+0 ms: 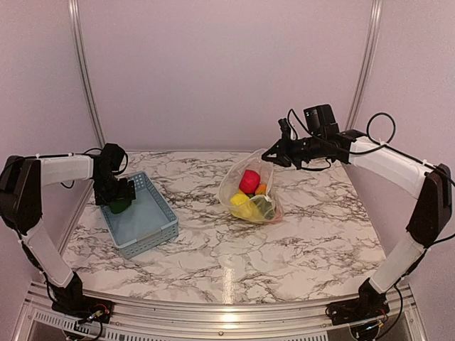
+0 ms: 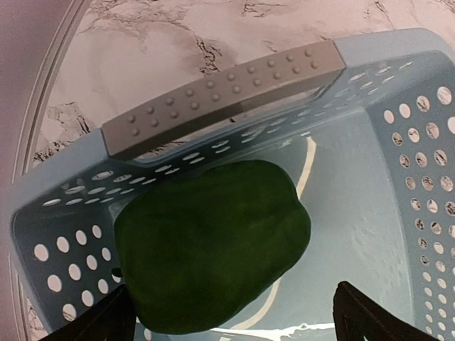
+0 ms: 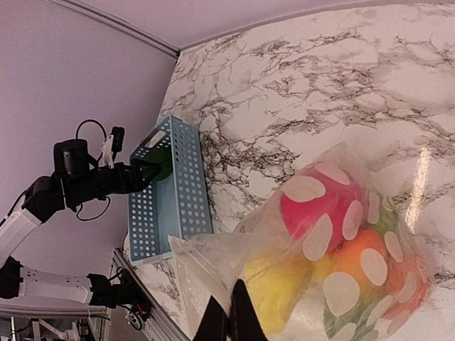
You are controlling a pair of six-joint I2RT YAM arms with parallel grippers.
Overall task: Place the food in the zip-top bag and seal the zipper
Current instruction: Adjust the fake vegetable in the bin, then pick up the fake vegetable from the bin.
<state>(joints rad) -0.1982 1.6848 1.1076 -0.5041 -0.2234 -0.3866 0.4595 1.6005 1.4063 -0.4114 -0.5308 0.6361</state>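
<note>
A green toy pepper (image 2: 210,245) lies in the left end of the grey-blue basket (image 2: 398,177). My left gripper (image 2: 231,316) is open with its fingers (image 2: 359,316) on either side of the pepper; the right finger stands apart from it. It also shows in the top view (image 1: 116,195), over the pepper (image 1: 119,207). My right gripper (image 3: 227,316) is shut on the mouth edge of the clear polka-dot bag (image 3: 334,241) and holds it up (image 1: 274,158). The bag (image 1: 238,186) holds red (image 1: 249,181), yellow (image 1: 240,204) and orange (image 1: 261,189) food. Its mouth gapes open.
The basket (image 1: 146,224) stands at the table's left, near the metal rail (image 1: 84,206). The bag's bottom rests on the marble table (image 1: 234,256) at centre right. Pink walls close in the back and sides.
</note>
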